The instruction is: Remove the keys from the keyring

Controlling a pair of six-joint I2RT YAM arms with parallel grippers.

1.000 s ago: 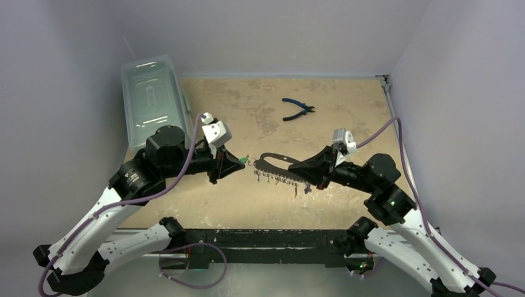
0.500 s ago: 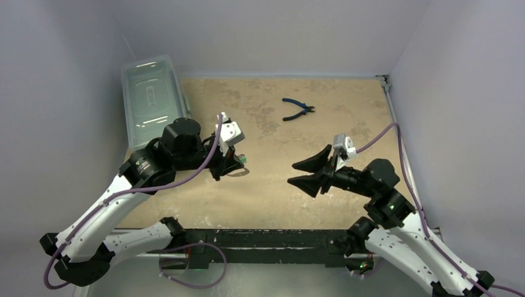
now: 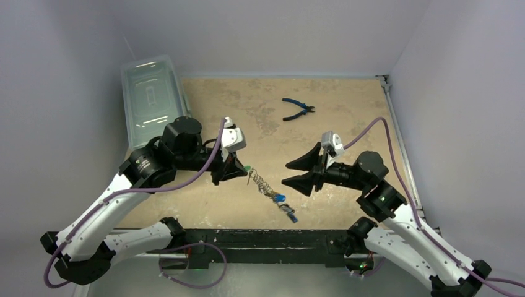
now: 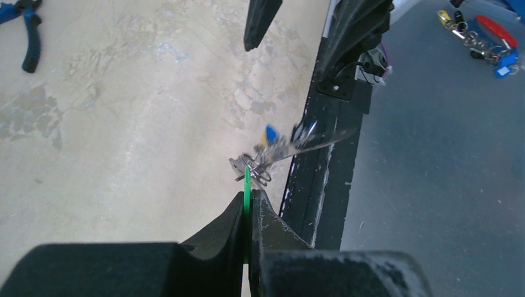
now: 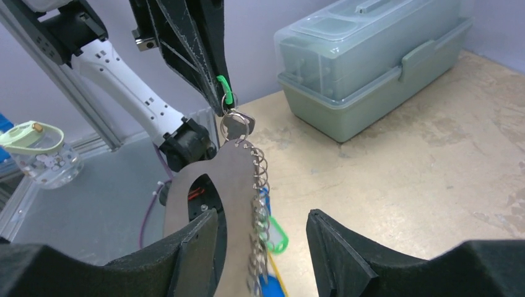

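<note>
My left gripper (image 3: 242, 167) (image 4: 249, 197) is shut on a thin green key tag (image 4: 247, 182) (image 5: 224, 83), held above the table. From that tag the keyring (image 3: 263, 184) (image 5: 220, 179), a grey metal loop edged with small split rings, hangs slanting toward the near edge. In the left wrist view the keyring (image 4: 291, 143) is blurred. A silver key (image 5: 235, 127) sits just under the green tag. Another green tag (image 5: 280, 238) and blue tags (image 3: 280, 198) (image 5: 269, 284) dangle lower. My right gripper (image 3: 286, 174) (image 5: 261, 213) is open, with the keyring hanging beyond its fingertips, close to the left one.
A clear lidded box (image 3: 151, 99) (image 5: 371, 55) stands at the back left of the table. Blue-handled pliers (image 3: 298, 109) (image 4: 28, 31) lie at the back centre. The black front rail (image 3: 260, 238) runs along the near edge of the table.
My right gripper has opened and let go of the keyring. The keyring now hangs from the green tag in my left gripper, swinging toward the near edge.
</note>
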